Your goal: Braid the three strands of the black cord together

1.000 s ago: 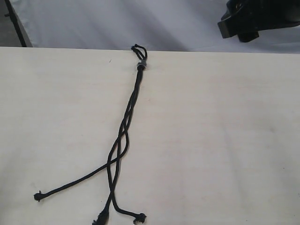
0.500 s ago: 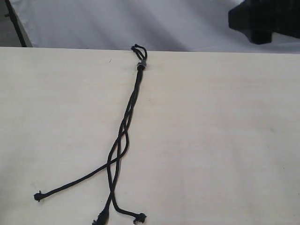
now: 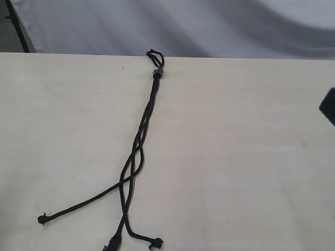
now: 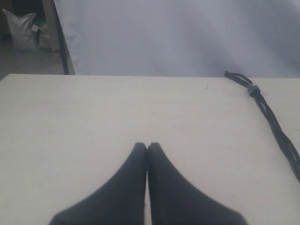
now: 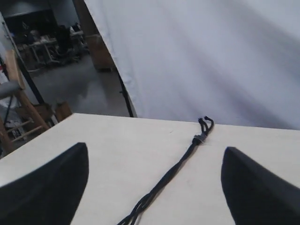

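Observation:
The black cord [image 3: 141, 130] lies on the pale table [image 3: 235, 157], running from its short loops and grey band [image 3: 158, 72] at the far edge toward the near edge. Its upper length is twisted together. Lower down the three strands [image 3: 123, 198] splay apart, with knotted tips at the left [image 3: 41, 219], the middle [image 3: 112, 244] and the right [image 3: 156, 242]. My left gripper [image 4: 146, 145] is shut and empty over bare table, well to the side of the cord [image 4: 274, 123]. Above the table, well to the right of the cord [image 5: 176, 171], my right gripper [image 5: 154, 149] is open and touches nothing.
A white cloth backdrop [image 3: 209, 26] hangs behind the table's far edge. A dark bit of the right arm [image 3: 330, 107] shows at the right edge of the exterior view. A black stand pole [image 3: 18, 26] is at the far left.
The right arm's dark bulk has left the top right corner of the exterior view; only a small piece now shows lower at the right edge. The cord has not moved.

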Tool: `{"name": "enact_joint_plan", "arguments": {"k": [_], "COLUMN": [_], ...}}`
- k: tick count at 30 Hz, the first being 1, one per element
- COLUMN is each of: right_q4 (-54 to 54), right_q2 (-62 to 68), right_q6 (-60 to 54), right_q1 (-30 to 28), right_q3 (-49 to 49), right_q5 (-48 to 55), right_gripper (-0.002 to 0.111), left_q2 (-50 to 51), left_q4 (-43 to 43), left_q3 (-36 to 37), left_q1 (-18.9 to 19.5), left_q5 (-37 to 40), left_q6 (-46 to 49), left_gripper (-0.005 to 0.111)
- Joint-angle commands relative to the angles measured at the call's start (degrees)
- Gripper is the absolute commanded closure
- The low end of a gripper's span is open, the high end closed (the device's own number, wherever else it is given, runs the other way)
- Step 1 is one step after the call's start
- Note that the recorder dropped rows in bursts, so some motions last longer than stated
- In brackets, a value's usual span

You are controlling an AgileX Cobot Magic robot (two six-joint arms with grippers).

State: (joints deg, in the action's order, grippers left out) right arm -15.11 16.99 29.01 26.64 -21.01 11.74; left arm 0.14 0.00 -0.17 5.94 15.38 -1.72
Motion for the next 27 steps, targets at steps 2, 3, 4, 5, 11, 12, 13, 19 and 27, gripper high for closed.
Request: {"name": "enact_joint_plan", "arguments": {"k": [2, 3, 4, 5, 11, 12, 13, 19, 27], "right_q4": [10.7, 11.7, 12.1, 12.1, 15.1, 15.1, 15.1, 15.1, 15.1], "right_q2": [-8.8, -10.0, -11.0, -12.1, -15.9, -16.2, -16.3, -16.4, -17.0], "right_q6": [-16.0, -17.0, -17.0, -17.0, -20.0, -20.9, -21.2, -21.2, -20.8], "right_q1": [-0.2, -0.2, -0.2, -0.2, -0.2, -0.2, -0.2, -0.2, -10.0], "right_q3": [8.5, 9.6, 10.5, 11.4, 16.0, 16.6, 17.0, 17.4, 19.1], "right_q5": [-3.8, -3.8, -3.8, -3.8, -3.8, -3.8, -3.8, -3.5, -6.3], "right_gripper": [0.035, 0.035, 0.035, 0.035, 0.035, 0.035, 0.035, 0.035, 0.035], "left_q2": [-0.1, -0.1, -0.1, -0.1, -0.1, -0.1, -0.1, -0.1, -0.1], "left_q4": [0.0, 0.0, 0.0, 0.0, 0.0, 0.0, 0.0, 0.0, 0.0], "left_q3": [0.2, 0.2, 0.2, 0.2, 0.2, 0.2, 0.2, 0.2, 0.2], "left_q1": [0.1, 0.1, 0.1, 0.1, 0.1, 0.1, 0.1, 0.1, 0.1], "left_q5": [0.0, 0.0, 0.0, 0.0, 0.0, 0.0, 0.0, 0.0, 0.0], "left_q6": [0.0, 0.0, 0.0, 0.0, 0.0, 0.0, 0.0, 0.0, 0.0], "left_gripper": [0.106, 0.106, 0.106, 0.106, 0.106, 0.106, 0.106, 0.106, 0.106]}}
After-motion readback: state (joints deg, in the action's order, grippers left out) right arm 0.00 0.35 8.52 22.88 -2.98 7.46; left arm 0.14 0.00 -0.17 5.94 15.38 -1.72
